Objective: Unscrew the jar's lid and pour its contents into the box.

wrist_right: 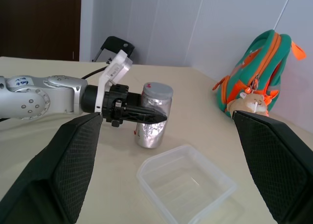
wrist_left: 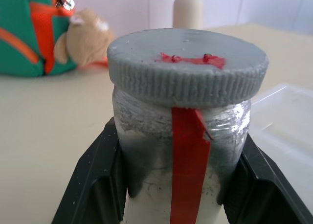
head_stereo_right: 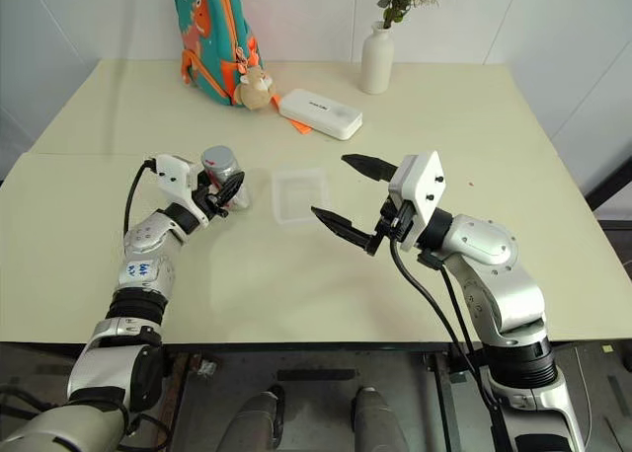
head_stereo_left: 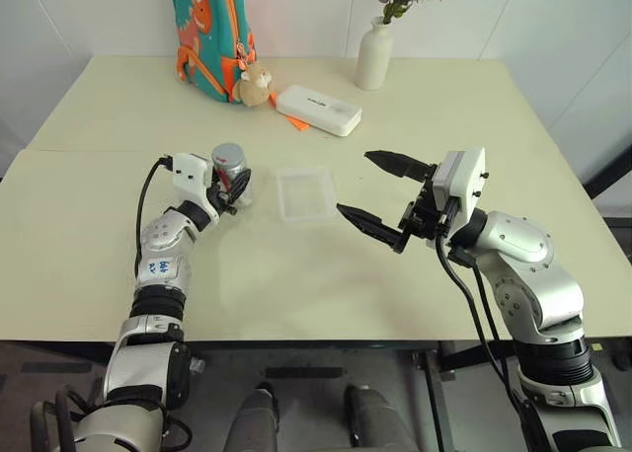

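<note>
From the head, the left gripper (head_stereo_left: 233, 188) clamps the jar (head_stereo_left: 233, 172) on the table (head_stereo_left: 118, 225), just left of the empty box (head_stereo_left: 305, 192); the right gripper (head_stereo_left: 383, 197) gapes wide. The left wrist view shows the lid (wrist_left: 188, 67) on, contents hidden. In the right wrist view, a finger (wrist_right: 142, 114) crosses the jar.

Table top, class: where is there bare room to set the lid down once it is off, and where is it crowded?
Bare patches: the near table in front of the box, and the far right past the vase. Crowded: the back edge, with backpack, plush toy and white case; also the middle, between the jar, held by the left gripper, and the open right gripper.
</note>
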You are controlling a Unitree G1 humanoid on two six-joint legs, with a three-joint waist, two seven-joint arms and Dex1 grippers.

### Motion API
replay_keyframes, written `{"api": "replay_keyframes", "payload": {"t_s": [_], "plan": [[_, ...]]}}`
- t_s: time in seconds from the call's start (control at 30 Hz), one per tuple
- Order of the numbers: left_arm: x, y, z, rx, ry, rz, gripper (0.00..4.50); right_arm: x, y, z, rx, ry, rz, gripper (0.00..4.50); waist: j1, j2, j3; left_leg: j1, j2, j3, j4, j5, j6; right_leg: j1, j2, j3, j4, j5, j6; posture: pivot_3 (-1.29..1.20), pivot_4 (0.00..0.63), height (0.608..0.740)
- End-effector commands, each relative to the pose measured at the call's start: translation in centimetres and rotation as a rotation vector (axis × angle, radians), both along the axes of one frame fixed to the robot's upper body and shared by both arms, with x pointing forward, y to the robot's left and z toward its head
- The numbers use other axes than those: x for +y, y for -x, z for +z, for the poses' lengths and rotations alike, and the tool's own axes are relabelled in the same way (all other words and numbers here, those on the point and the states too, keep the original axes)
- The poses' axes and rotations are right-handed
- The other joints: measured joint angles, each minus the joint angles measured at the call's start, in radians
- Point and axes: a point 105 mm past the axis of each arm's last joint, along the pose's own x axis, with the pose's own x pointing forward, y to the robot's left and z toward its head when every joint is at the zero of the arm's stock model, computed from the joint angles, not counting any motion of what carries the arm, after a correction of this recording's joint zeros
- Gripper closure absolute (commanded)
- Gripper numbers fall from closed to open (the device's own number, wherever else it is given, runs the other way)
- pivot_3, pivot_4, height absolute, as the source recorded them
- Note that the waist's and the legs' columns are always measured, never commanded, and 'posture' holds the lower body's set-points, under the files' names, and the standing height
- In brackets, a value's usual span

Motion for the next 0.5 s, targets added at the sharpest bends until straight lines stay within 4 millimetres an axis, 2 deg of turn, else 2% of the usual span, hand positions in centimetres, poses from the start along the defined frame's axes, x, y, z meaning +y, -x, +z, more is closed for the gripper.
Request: {"api": "replay_keyframes", "payload": {"t_s": [0.03,0.2,0.33,0.5], "plan": [[0.1,3.2,4.2,-0.078,-0.036,-0.168,2.51,0.9,0.8,2.9,-0.002,-0.081,0.038,0.0,-0.01,0.0,0.0,0.0,0.001,0.0,0.0,0.0,0.0,0.0,0.0,0.0,0.001,0.0,0.0,0.0,0.15,0.74],[-2.8,7.5,4.2,0.034,-0.153,-0.464,2.51,3.6,1.1,3.6,0.059,-0.041,0.107,0.0,-0.02,0.001,0.0,0.001,0.002,0.0,0.0,0.0,-0.001,0.0,0.001,0.0,0.003,-0.001,-0.003,0.0,0.15,0.74],[-5.8,8.5,4.3,0.044,-0.179,-0.57,2.51,5.5,0.6,3.6,0.127,-0.024,0.135,0.0,-0.017,0.001,0.0,0.001,0.002,0.0,0.001,0.0,-0.001,0.0,0.001,-0.001,0.002,-0.002,-0.004,0.0,0.15,0.74],[-8.4,8.9,4.4,0.041,-0.168,-0.639,2.51,7.2,0.6,3.3,0.142,-0.004,0.163,0.0,-0.017,0.001,0.0,0.0,0.002,0.0,0.001,0.0,0.0,0.0,0.001,-0.001,0.001,-0.001,-0.004,0.0,0.15,0.74]]}}
